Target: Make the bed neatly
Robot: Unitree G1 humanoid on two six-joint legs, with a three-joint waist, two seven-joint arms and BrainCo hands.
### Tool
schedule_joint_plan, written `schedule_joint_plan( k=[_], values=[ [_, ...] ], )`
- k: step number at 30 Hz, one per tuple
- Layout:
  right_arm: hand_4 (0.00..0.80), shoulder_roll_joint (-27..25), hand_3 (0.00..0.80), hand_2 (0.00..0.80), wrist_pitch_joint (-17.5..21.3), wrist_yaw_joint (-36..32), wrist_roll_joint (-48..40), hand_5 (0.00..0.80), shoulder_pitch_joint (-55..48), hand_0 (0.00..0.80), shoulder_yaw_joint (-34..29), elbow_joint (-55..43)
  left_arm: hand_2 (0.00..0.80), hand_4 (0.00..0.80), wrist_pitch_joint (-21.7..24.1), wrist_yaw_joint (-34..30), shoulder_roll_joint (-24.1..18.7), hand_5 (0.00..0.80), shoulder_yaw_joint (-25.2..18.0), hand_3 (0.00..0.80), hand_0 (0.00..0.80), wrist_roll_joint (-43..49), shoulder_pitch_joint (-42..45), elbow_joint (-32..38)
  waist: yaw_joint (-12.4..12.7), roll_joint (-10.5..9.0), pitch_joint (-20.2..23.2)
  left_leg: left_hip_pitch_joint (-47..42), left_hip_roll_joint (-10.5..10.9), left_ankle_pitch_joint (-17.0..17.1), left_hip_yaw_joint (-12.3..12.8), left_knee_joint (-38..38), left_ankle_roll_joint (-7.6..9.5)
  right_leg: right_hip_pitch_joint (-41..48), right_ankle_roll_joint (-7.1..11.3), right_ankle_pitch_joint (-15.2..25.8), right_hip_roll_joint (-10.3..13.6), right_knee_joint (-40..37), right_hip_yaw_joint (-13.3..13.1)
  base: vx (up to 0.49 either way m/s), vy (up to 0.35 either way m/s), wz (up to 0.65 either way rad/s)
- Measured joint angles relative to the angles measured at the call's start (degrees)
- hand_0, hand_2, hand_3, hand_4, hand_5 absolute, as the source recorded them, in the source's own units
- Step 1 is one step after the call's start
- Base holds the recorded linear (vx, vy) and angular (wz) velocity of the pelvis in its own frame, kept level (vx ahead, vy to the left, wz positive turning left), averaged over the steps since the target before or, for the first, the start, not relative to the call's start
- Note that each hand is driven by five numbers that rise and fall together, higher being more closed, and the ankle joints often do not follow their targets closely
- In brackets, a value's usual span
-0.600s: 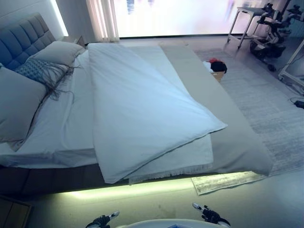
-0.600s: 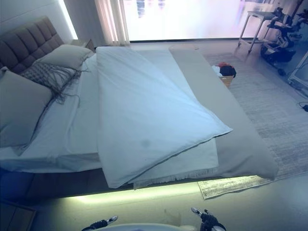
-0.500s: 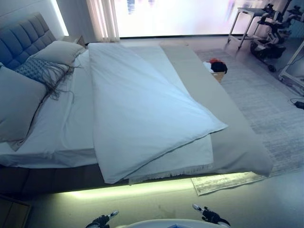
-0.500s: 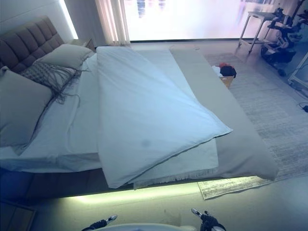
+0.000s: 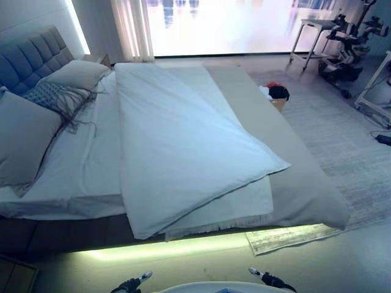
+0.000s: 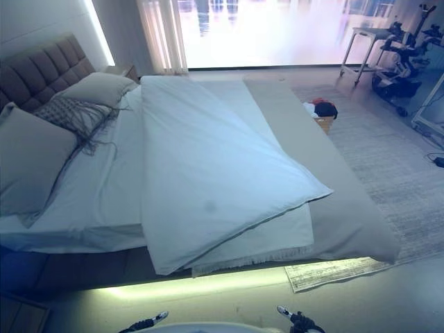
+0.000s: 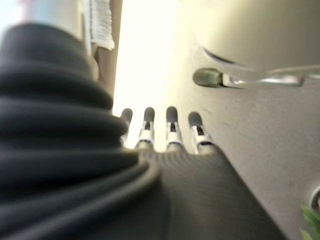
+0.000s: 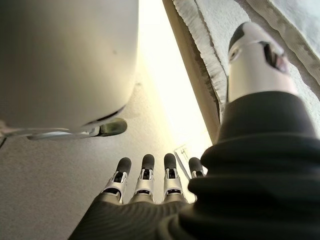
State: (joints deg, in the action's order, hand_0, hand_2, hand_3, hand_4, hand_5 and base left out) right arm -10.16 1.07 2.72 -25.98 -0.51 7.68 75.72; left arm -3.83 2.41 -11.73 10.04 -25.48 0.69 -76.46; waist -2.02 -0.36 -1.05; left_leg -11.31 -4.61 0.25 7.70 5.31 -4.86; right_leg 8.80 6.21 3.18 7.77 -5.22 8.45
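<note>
While skewed, duvet (image 5: 183,146) edge overhanging bed (image 5: 293,165).

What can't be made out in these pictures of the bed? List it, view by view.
- Under the white duvet: hidden in both eye views by the duvet itself.
- Items in the basket beside the bed: too small to identify.
- Left robot hand and right robot hand: cut off by the eye views' bottom edge.
- Left robot hand's thumb: not seen in its wrist view, where the ribbed cover fills much of the frame.

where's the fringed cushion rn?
In the left eye view the fringed cushion lies at the bed's head end, far left, between two plain pillows, below the headboard.
</note>
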Motion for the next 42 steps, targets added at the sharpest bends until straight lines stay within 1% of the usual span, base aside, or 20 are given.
schedule_joint_plan(
  k=[3, 14, 17, 19, 20, 21, 22, 23, 25, 26, 27, 28, 29, 30, 31, 33, 35, 36, 39, 42],
  values=[
    [0.000, 0.0, 0.000, 0.000, 0.2, 1.4, 0.0, 0.000, -0.2, 0.000, 0.0, 0.0, 0.000, 0.000, -1.7, 0.2, 0.0, 0.000, 0.0, 0.000, 0.000, 0.0, 0.0, -0.1, -0.1, 0.16, 0.4, 0.0, -0.1, 0.0, 0.0, 0.0, -0.01, 0.0, -0.06, 0.0, -0.1, 0.0, 0.0, 0.024, -0.039, 0.00],
    [0.000, -0.2, 0.000, 0.000, 0.2, 0.8, 0.1, 0.000, -0.5, 0.000, 0.6, 0.0, 0.000, 0.000, -2.1, 0.7, 0.2, 0.000, 0.1, 0.000, 0.000, 0.0, 0.1, -0.1, -0.1, 0.79, 0.7, 0.0, -0.3, 0.0, 0.0, -0.1, -0.02, -0.1, -0.33, -0.1, -0.6, 0.2, -0.1, -0.003, -0.064, -0.01],
    [0.000, -0.7, 0.000, 0.000, -0.1, 0.8, 1.7, 0.000, 0.2, 0.000, 1.9, 0.0, 0.000, 0.000, -2.2, 2.1, 0.4, 0.000, 0.0, 0.000, 0.000, -0.1, -0.2, -0.3, -0.2, 1.01, 0.3, 0.6, -1.1, -0.3, 0.6, -1.9, -0.48, -1.4, -0.49, -0.4, -0.9, 1.5, -0.5, -0.001, -0.121, -0.12],
    [0.000, -0.8, 0.000, 0.000, -0.3, 0.8, 2.6, 0.000, 1.3, 0.000, 2.1, 0.3, 0.000, 0.000, -1.9, 2.8, 0.4, 0.000, -0.1, 0.000, 0.000, -0.4, -0.8, -1.7, 0.0, 0.99, -1.2, 2.9, -1.9, -2.7, 1.0, -8.4, -1.33, -2.6, -1.36, -1.7, -1.4, 3.8, -0.7, 0.068, -0.080, -0.24],
    [0.000, -0.7, 0.000, 0.000, -0.4, 0.9, 3.5, 0.000, 2.5, 0.000, 2.2, 1.0, 0.000, 0.000, -1.5, 3.2, 0.1, 0.000, -0.6, 0.000, 0.000, -0.6, -1.3, -2.3, 0.3, 0.20, -2.6, 5.2, -2.5, -4.1, 0.7, -14.3, -2.06, -3.4, -1.83, -2.8, -1.5, 6.1, -1.0, 0.121, 0.012, -0.26],
    [0.000, -0.4, 0.000, 0.000, -0.5, 1.2, 4.1, 0.000, 3.0, 0.000, 2.3, 1.6, 0.000, 0.000, -1.4, 3.5, -0.5, 0.000, -0.8, 0.000, 0.000, -1.2, -1.4, -2.9, 1.0, -0.45, -4.0, 8.4, -2.3, -3.8, -0.3, -21.4, -2.40, -3.3, -2.32, -3.0, -1.0, 6.3, -1.8, 0.206, 0.088, -0.29],
    [0.000, -0.5, 0.000, 0.000, -0.6, 1.6, 4.1, 0.000, 3.2, 0.000, 2.4, 2.6, 0.000, 0.000, -1.2, 3.5, -0.6, 0.000, -1.7, 0.000, 0.000, -1.3, -2.7, -3.3, 1.7, -1.89, -5.3, 13.7, -1.9, -3.5, -2.2, -30.1, -3.74, -3.1, -3.26, -2.5, 0.0, 5.6, -3.1, 0.252, 0.142, -0.47],
    [0.000, -0.8, 0.000, 0.000, -0.8, 2.1, 4.1, 0.000, 3.3, 0.000, 2.8, 3.6, 0.000, 0.000, -1.0, 3.4, -0.1, 0.000, -2.7, 0.000, 0.000, -1.9, -2.4, -3.2, 2.9, -1.62, -5.4, 14.8, -0.6, -4.1, -2.6, -28.6, -4.16, -3.2, -3.66, -2.2, 0.9, 4.8, -3.2, 0.289, 0.177, -0.58],
    [0.000, -2.8, 0.000, 0.000, -0.8, 2.3, 4.1, 0.000, 3.6, 0.000, 3.8, 4.5, 0.000, 0.000, -0.9, 3.5, 1.4, 0.000, -2.9, 0.000, 0.000, -2.4, -1.8, -3.6, 3.0, 1.23, -6.3, 14.3, 0.4, -3.8, -1.2, -20.5, -3.70, -3.5, -3.58, -2.3, 0.3, 3.4, -3.3, 0.299, 0.175, -0.63],
    [0.000, -4.6, 0.000, 0.000, -0.7, 2.4, 4.1, 0.000, 3.7, 0.000, 4.4, 4.8, 0.000, 0.000, -0.9, 3.7, 3.3, 0.000, -3.0, 0.000, 0.000, -2.7, -1.4, -4.6, 3.6, 4.99, -5.8, 14.1, -0.6, -6.7, -2.1, -15.1, -1.91, -3.0, -1.66, -3.2, -2.7, 1.8, -3.7, 0.317, 0.149, -0.88],
    [0.000, -5.1, 0.000, 0.000, -0.8, 2.5, 4.2, 0.000, 4.4, 0.000, 4.0, 5.8, 0.000, 0.000, -0.7, 3.7, 4.4, 0.000, -3.0, 0.000, 0.000, -2.9, -1.3, -4.5, 6.1, 8.21, -6.4, 14.8, -4.0, -1.9, -0.7, -14.6, 0.60, -7.9, -3.48, -6.1, -6.2, 18.4, -4.2, 0.303, 0.143, -0.91],
    [0.000, -4.5, 0.000, 0.000, -1.5, 2.3, 4.3, 0.000, 4.0, 0.000, 4.0, 6.2, 0.000, 0.000, 0.0, 3.7, 3.5, 0.000, -3.0, 0.000, 0.000, -2.9, 0.1, -2.8, 6.9, 5.94, -5.6, 14.5, -2.7, -1.8, -0.5, -13.0, 0.39, -10.3, -2.88, -12.3, -5.9, 30.8, -4.9, 0.268, 0.136, -0.60],
    [0.000, -3.6, 0.000, 0.000, -1.4, 2.3, 4.3, 0.000, 3.9, 0.000, 3.8, 6.4, 0.000, 0.000, 0.3, 3.7, 1.9, 0.000, -3.3, 0.000, 0.000, -2.9, 0.4, -2.0, 6.7, 1.76, -5.6, 13.4, -0.7, -1.5, -0.5, -11.2, 0.07, -7.4, -3.97, -17.0, -4.6, 30.8, -4.7, 0.248, 0.143, -0.04],
    [0.000, -2.6, 0.000, 0.000, -1.3, 2.0, 4.3, 0.000, 4.3, 0.000, 3.1, 6.4, 0.000, 0.000, 0.0, 3.7, -0.2, 0.000, -4.6, 0.000, 0.000, -2.8, 0.1, -2.2, 6.1, -2.12, -6.7, 13.4, 1.4, -0.5, 0.1, -11.0, 0.42, -1.9, -6.04, -21.3, -3.3, 21.2, -5.4, 0.235, 0.142, 0.43],
    [0.000, -2.2, 0.000, 0.000, -1.0, 2.0, 4.2, 0.000, 4.0, 0.000, 1.6, 6.8, 0.000, 0.000, -0.3, 4.0, -0.5, 0.000, -5.6, 0.000, 0.000, -2.8, 0.1, -3.0, 6.1, -2.01, -6.9, 12.9, 0.4, 1.5, -0.2, -9.6, 0.99, 1.7, -5.64, -18.8, -4.4, 16.4, -4.9, 0.241, 0.143, 0.44],
    [0.000, -1.7, 0.000, 0.000, -0.5, 1.8, 4.0, 0.000, 3.9, 0.000, -0.3, 7.2, 0.000, 0.000, -0.4, 3.9, -0.3, 0.000, -5.3, 0.000, 0.000, -2.8, 0.0, -3.4, 6.0, -2.68, -6.3, 12.8, 1.1, 2.5, -0.1, -5.9, 1.80, 4.5, -5.84, -16.3, -4.6, 11.2, -5.6, 0.238, 0.130, 0.30],
    [0.000, -1.7, 0.000, 0.000, 0.4, 1.2, 4.0, 0.000, 3.8, 0.000, -0.4, 7.1, 0.000, 0.000, -0.3, 3.8, 0.1, 0.000, -5.0, 0.000, 0.000, -2.8, 0.0, -3.2, 6.2, -2.02, -6.2, 12.8, 1.9, 6.0, -0.2, -5.8, 2.77, 7.2, -4.91, -15.5, -3.9, 8.4, -5.9, 0.187, 0.086, 0.09],
    [0.000, -1.2, 0.000, 0.000, 0.8, 0.9, 4.0, 0.000, 3.9, 0.000, -0.2, 7.1, 0.000, 0.000, -0.3, 3.8, 0.2, 0.000, -5.0, 0.000, 0.000, -2.8, 0.1, -3.2, 6.2, -1.48, -5.8, 12.4, 3.1, 6.6, 0.1, -5.5, 2.91, 7.6, -4.06, -15.6, -2.8, 7.6, -6.0, 0.118, 0.049, -0.04],
    [0.000, 1.6, 0.000, 0.000, 1.5, -0.2, 3.9, 0.000, 5.6, 0.000, 0.2, 6.0, 0.000, 0.000, -0.4, 4.1, -0.4, 0.000, -4.9, 0.000, 0.000, -2.7, -1.9, -3.0, 6.6, -2.04, -6.7, 12.3, 5.2, 6.2, 0.9, -6.3, 4.65, 7.8, -2.64, -15.0, -0.6, 7.2, -5.8, 0.061, 0.053, -0.03],
    [0.000, 2.3, 0.000, 0.000, 1.6, -1.2, 3.1, 0.000, 8.1, 0.000, 1.2, 5.6, 0.000, 0.000, -0.4, 4.3, -0.6, 0.000, -4.1, 0.000, 0.000, -2.5, -5.4, -3.1, 7.9, -2.23, -7.1, 16.0, 5.5, 2.4, 1.3, -12.1, 4.91, 7.0, -2.02, -15.2, 0.4, 6.2, -5.5, 0.132, 0.091, -0.06]
  ],
)
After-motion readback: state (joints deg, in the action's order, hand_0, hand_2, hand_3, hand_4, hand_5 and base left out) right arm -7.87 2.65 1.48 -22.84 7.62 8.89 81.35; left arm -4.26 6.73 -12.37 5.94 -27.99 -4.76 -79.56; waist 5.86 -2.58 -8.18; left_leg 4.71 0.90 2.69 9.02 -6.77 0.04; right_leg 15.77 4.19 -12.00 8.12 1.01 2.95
